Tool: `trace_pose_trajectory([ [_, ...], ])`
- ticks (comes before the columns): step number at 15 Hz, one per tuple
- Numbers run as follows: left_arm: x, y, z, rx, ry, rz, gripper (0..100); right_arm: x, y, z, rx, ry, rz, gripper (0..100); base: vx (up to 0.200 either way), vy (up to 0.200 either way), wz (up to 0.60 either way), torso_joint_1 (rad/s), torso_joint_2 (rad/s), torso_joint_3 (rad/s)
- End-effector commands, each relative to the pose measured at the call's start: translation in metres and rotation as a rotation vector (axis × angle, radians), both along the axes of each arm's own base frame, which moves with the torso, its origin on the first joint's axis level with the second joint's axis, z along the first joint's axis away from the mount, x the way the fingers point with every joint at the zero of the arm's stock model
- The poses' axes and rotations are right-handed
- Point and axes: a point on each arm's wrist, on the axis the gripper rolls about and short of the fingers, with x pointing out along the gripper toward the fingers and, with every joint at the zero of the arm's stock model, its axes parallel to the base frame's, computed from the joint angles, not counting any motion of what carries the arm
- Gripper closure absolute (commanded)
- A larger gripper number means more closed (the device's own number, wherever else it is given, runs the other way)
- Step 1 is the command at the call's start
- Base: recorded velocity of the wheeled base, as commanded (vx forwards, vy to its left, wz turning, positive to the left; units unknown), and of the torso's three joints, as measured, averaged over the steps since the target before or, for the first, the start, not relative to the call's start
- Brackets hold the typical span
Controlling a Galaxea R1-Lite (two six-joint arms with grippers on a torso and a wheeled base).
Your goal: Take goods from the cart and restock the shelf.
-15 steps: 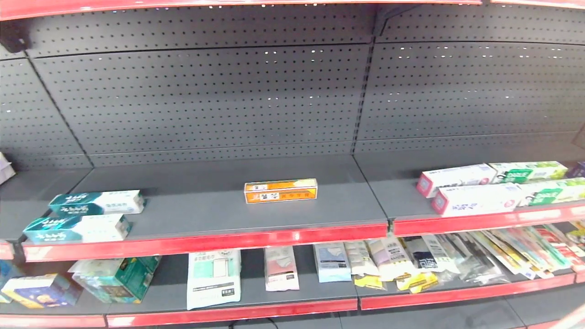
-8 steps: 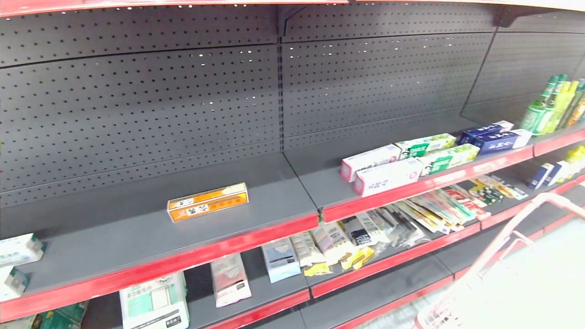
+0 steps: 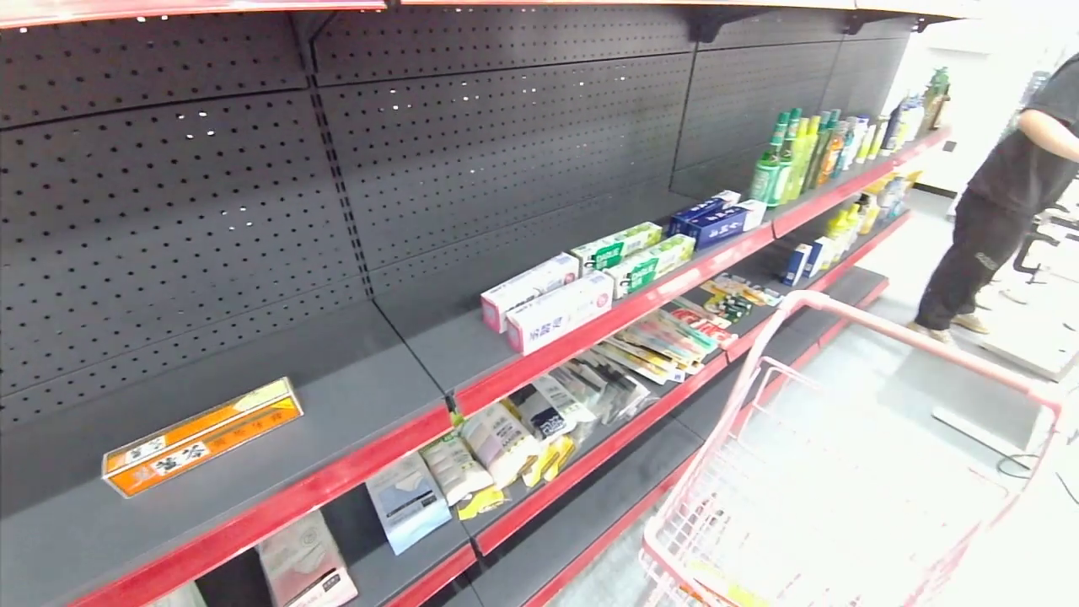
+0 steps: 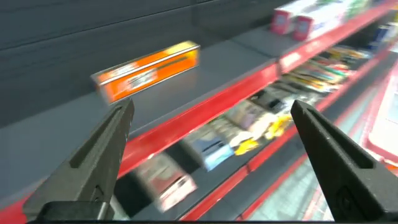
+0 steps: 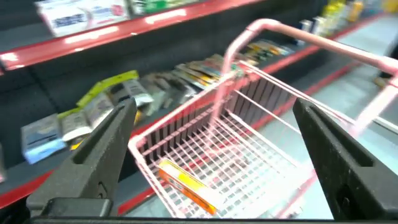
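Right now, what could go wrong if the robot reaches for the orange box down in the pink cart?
1. The flat orange and yellow box lies deep in the pink wire cart, so the open right gripper might bump the wire walls going down.
2. It lies flat on the wire bottom, so the grip could slip.

A box [image 3: 202,436] lies on the shelf [image 3: 354,379] at 8 o'clock, well apart from two rows of cartons [image 3: 556,312] on the same level toward 12 o'clock. Bottles [image 3: 788,160] stand farther along at 2 o'clock. Packets [image 3: 497,438] lie on the tier below. The cart [image 3: 915,344] stands before the shelf at 4 o'clock, with a second box [image 5: 186,183] lying in it.
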Motion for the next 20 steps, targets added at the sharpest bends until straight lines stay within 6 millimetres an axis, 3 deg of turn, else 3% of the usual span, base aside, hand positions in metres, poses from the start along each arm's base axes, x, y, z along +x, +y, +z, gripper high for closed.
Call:
trace_pose_trajectory([
  [1,0.0,0.0,0.0,0.0,-0.001,0.0,0,0.0,0.0,0.0,0.0,0.0,0.002,0,0.0,0.0,0.0,0.0,0.0,0.0],
  [5,0.0,0.0,0.0,-0.003,0.001,0.0,0,0.001,0.001,0.001,-0.009,0.017,0.039,0,0.0,0.0,0.0,0.0,0.0,0.0],
  [6,0.0,0.0,0.0,-0.003,0.001,0.0,0,0.003,0.001,0.038,0.005,-0.001,0.097,0,0.0,0.0,0.0,0.0,0.0,0.0],
  [7,0.0,0.0,0.0,-0.001,0.001,0.0,0,0.034,0.002,0.134,0.166,0.01,0.086,0,0.0,0.0,0.0,0.0,0.0,0.0],
  [8,0.0,0.0,0.0,-0.001,0.001,0.002,0,0.06,0.002,0.183,0.227,-0.002,0.084,0,0.0,0.0,0.0,0.0,0.0,0.0],
  [9,0.0,0.0,0.0,-0.001,0.001,0.0,0,0.082,0.002,0.195,0.172,0.036,0.043,0,0.0,0.0,0.0,0.0,0.0,0.0],
  [10,0.0,0.0,0.0,-0.001,0.001,0.0,0,0.105,-0.004,0.188,0.073,0.118,-0.09,0,0.0,0.0,0.0,0.0,0.0,0.0],
  [11,0.0,0.0,0.0,-0.001,0.001,0.0,0,0.113,-0.007,0.184,0.028,0.156,-0.148,0,0.0,0.0,0.0,0.0,0.0,0.0],
  [12,0.0,0.0,0.0,-0.001,0.001,0.0,0,0.151,-0.013,0.161,-0.038,0.316,-0.204,0,0.0,0.0,0.0,0.0,0.0,0.0],
  [13,0.0,0.0,0.0,-0.001,0.001,0.0,0,0.167,-0.014,0.149,-0.032,0.382,-0.178,0,0.0,0.0,0.0,0.0,0.0,0.0],
  [14,0.0,0.0,0.0,-0.001,0.001,0.0,0,0.181,-0.01,0.131,-0.039,0.48,-0.116,0,0.0,0.0,0.0,0.0,0.0,0.0],
  [16,0.0,0.0,0.0,-0.001,0.001,0.0,0,0.215,-0.001,0.077,-0.102,0.778,0.048,0,0.0,0.0,0.0,0.0,0.0,0.0],
  [18,0.0,0.0,0.0,-0.001,0.001,0.0,0,0.246,0.007,0.041,-0.072,0.928,0.265,0,0.0,0.0,0.0,0.0,0.0,0.0],
  [20,0.0,0.0,0.0,-0.001,0.001,0.0,0,0.264,0.011,0.015,-0.174,1.009,0.376,0,0.0,0.0,0.0,0.0,0.0,0.0],
])
